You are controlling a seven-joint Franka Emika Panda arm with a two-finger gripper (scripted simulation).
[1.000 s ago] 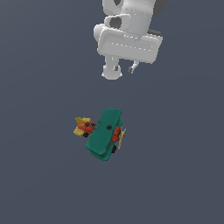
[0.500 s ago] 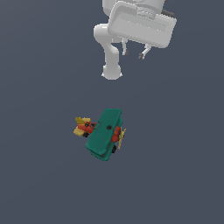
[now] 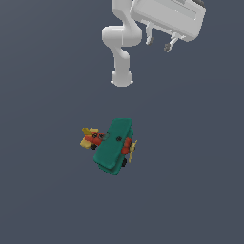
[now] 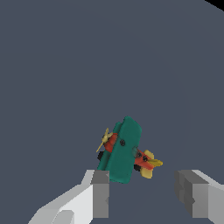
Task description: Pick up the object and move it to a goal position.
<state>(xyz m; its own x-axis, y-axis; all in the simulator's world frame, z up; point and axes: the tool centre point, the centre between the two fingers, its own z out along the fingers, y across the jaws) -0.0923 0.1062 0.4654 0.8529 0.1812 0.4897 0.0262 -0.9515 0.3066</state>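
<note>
- toy biplane sits on the desk, at about 7 o'clock from the gripper, well apart
- fingers spread wide, grasping nothing
- likely light, rigid, awkwardly shaped; pinch across the teal wings, avoid thin propeller

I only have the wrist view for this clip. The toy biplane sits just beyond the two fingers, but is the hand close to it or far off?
Observer: Far off. In the exterior view the hand is near the top of the frame, well apart from the toy biplane on the floor.
Operator: Is it lined up over the plane?
Observer: No. It sits toward the exterior view's right of the plane, not directly above it.
Operator: Where is the arm's base?
Observer: The white base stands between the hand and the plane in the exterior view, closer to the plane than the hand appears.
</note>
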